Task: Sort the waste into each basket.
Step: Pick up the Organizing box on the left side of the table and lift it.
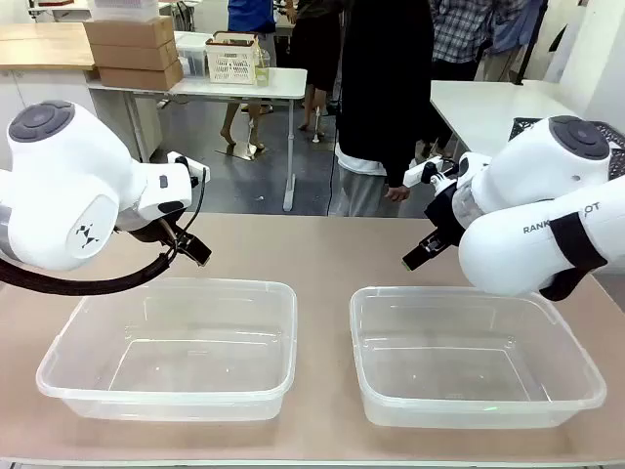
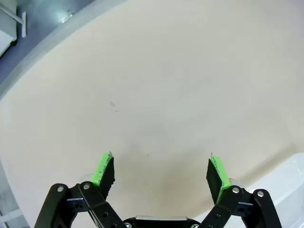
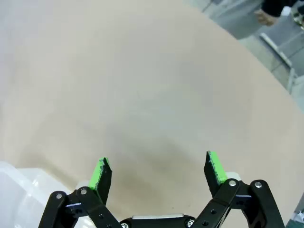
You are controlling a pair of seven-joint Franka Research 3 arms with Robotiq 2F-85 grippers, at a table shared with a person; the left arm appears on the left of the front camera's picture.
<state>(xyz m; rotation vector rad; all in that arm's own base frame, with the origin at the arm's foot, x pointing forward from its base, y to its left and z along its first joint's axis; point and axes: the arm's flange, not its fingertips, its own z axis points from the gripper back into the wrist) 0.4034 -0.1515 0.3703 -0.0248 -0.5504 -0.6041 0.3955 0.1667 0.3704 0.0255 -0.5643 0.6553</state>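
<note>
Two clear plastic baskets stand side by side near the table's front: the left basket (image 1: 171, 347) and the right basket (image 1: 474, 352), both with nothing inside. No waste is in view. My left gripper (image 1: 192, 251) hangs above the table just behind the left basket's far rim; in the left wrist view the left gripper (image 2: 161, 173) is open over bare tabletop, a corner of the basket (image 2: 289, 183) at lower right. My right gripper (image 1: 418, 256) hovers behind the right basket; the right gripper (image 3: 159, 172) is open, with a basket corner (image 3: 19, 185) at lower left.
A person in a black top (image 1: 386, 93) stands at the far side of the beige table (image 1: 312, 249), one hand (image 1: 397, 192) by the edge. Behind are white tables, cardboard boxes (image 1: 132, 49) and a white lattice crate (image 1: 231, 57).
</note>
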